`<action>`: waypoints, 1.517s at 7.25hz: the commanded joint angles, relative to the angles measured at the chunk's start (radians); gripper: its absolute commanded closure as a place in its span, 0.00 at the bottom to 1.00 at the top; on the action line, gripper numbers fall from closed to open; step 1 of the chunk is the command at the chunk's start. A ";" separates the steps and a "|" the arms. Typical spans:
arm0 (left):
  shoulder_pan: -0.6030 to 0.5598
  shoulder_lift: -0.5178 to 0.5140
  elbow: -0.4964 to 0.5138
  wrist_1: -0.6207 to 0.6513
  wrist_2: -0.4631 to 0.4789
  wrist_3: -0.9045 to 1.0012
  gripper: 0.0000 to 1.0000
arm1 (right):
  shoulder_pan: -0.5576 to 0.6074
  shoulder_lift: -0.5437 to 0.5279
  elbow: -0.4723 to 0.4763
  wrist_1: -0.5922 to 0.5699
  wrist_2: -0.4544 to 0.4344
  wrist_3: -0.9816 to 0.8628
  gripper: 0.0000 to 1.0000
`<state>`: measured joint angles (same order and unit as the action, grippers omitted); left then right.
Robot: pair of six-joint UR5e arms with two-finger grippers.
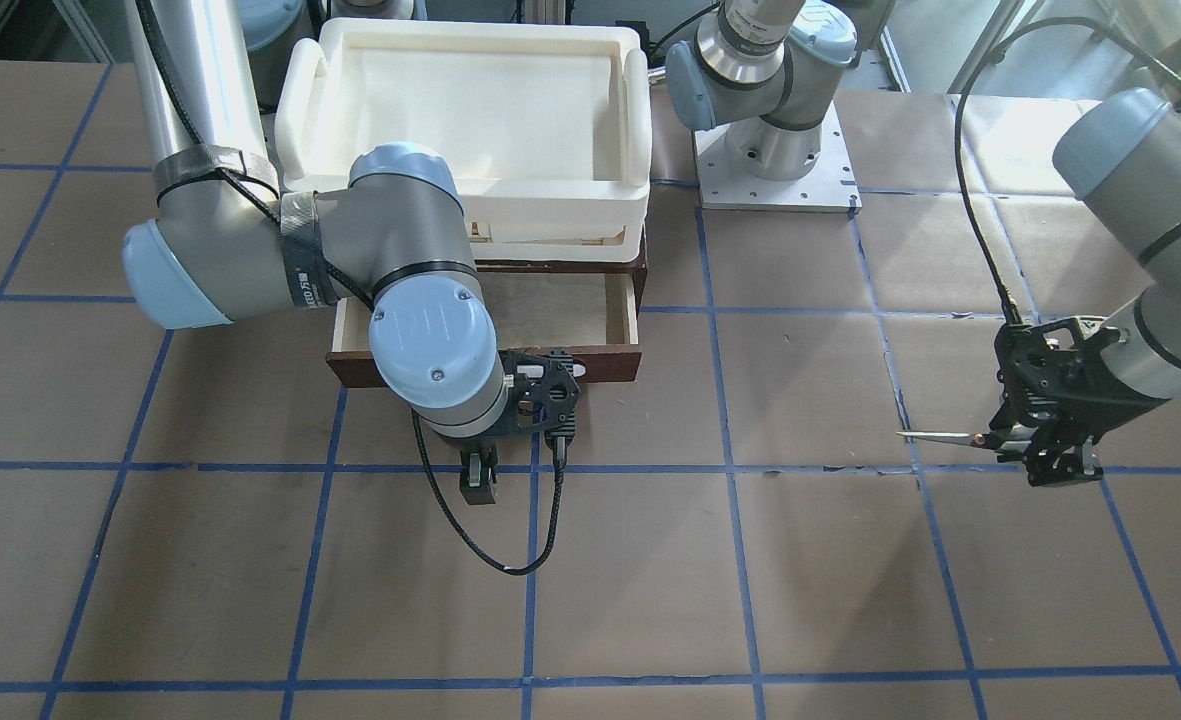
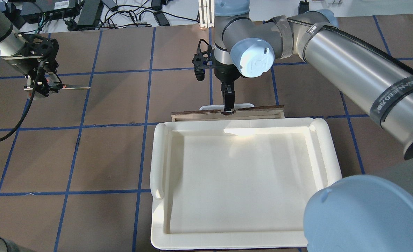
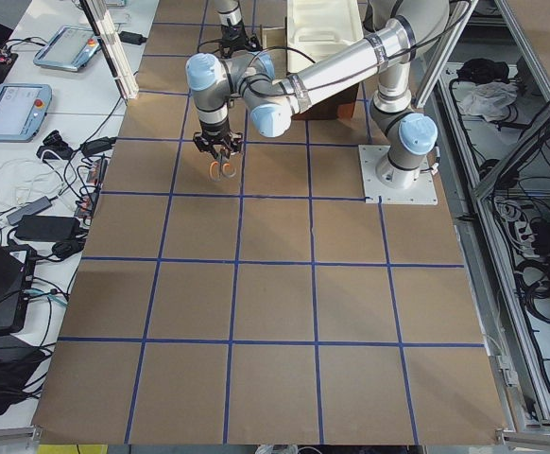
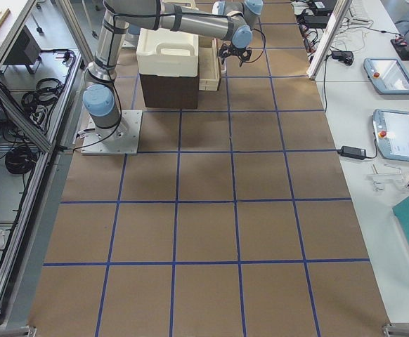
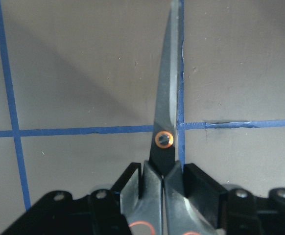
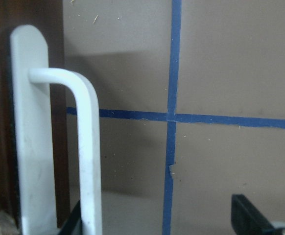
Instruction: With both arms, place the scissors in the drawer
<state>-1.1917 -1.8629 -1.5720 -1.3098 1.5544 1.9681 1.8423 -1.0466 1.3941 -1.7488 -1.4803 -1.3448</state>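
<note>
Brown table surface [image 1: 850, 580] is marked into squares by blue tape lines. At its robot side stands a white plastic tray-like bin [image 1: 550, 205] on top of a low cabinet.

1. Drawer. The shallow wooden drawer [image 1: 570, 310] with pale interior and dark brown front is pulled out from under the bin towards the operators' side. Its visible interior holds no object. A white plastic bar handle [image 6: 88, 147] is fixed to the front panel.

2. Right arm. The grey-silver right arm [image 1: 250, 260] with light blue joint caps reaches over the bin and drawer. The black two-finger right gripper [image 1: 479, 488] points down just in front of the drawer front. In the right wrist view its fingers are spread wide, and the handle bar stands close to one finger and well apart from the other.

3. Left arm. The left arm [image 1: 1150, 200] is well apart from the drawer, on the robot's left side of the table. The left gripper [image 5: 167, 183] is pinching the grey handles of the small scissors [image 5: 164, 112]. The silver pointed blades are pressed together and project level from the fingers towards the drawer side. An orange-ringed pivot shows just ahead of the fingertips. The blades' shadow falls on the table apart from the blades.
</note>
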 commanded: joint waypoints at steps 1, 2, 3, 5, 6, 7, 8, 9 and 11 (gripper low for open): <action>0.001 -0.001 0.000 0.001 -0.001 -0.002 1.00 | -0.015 0.022 -0.029 0.000 0.000 -0.005 0.00; 0.000 -0.001 0.000 0.001 -0.002 -0.002 1.00 | -0.018 0.030 -0.044 0.000 0.000 -0.013 0.00; 0.001 -0.001 0.000 0.001 -0.001 -0.002 1.00 | -0.020 0.033 -0.049 0.000 0.000 -0.014 0.00; 0.001 -0.001 0.000 0.001 -0.002 -0.002 1.00 | -0.021 0.053 -0.067 -0.027 0.012 -0.014 0.00; 0.000 -0.001 0.000 0.001 -0.004 -0.002 1.00 | -0.021 0.056 -0.072 -0.028 0.012 -0.014 0.00; 0.001 -0.001 0.000 0.001 -0.002 -0.002 1.00 | -0.021 0.056 -0.078 -0.029 0.014 -0.014 0.00; 0.001 -0.002 0.000 0.001 -0.005 -0.002 1.00 | -0.021 0.056 -0.076 -0.041 0.018 -0.014 0.00; 0.001 -0.002 0.000 0.001 -0.004 -0.002 1.00 | -0.023 0.056 -0.076 -0.052 0.018 -0.014 0.00; 0.001 -0.002 0.000 0.001 -0.005 -0.002 1.00 | -0.023 0.056 -0.076 -0.078 0.018 -0.013 0.00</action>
<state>-1.1904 -1.8653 -1.5723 -1.3085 1.5504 1.9665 1.8196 -0.9910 1.3178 -1.8114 -1.4621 -1.3581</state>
